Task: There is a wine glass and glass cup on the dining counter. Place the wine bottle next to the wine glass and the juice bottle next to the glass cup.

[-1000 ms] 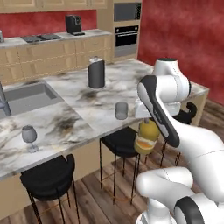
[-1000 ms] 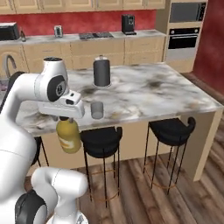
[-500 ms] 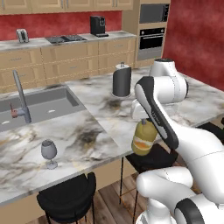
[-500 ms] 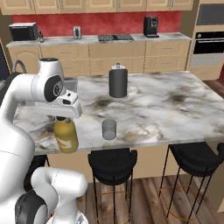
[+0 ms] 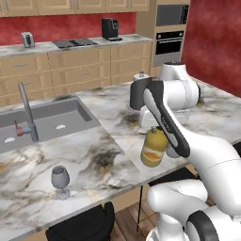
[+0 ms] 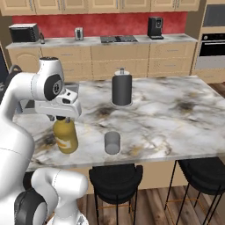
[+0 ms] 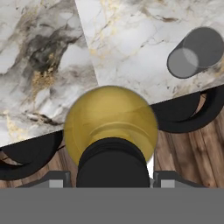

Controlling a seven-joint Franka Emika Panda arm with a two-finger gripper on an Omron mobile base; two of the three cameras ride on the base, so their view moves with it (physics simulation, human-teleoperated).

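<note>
My gripper is shut on the black cap of the juice bottle, a squat yellow-orange bottle held upright over the front edge of the dining counter. In the left base view the juice bottle hangs under the gripper. The glass cup, a short grey tumbler, stands a hand's width to the bottle's right near the counter's edge. From the hand, the juice bottle is seen from above, with the glass cup at the upper right. The wine glass stands far left by the front edge. The wine bottle is out of view.
A tall dark cylinder with a silver top stands mid-counter behind the cup. The grey sink and its faucet lie to the left. Black stools stand under the counter's front edge.
The whole picture has shifted: the base drove along the counter toward the sink end and nearer to it. The juice bottle stays in the shut gripper throughout.
</note>
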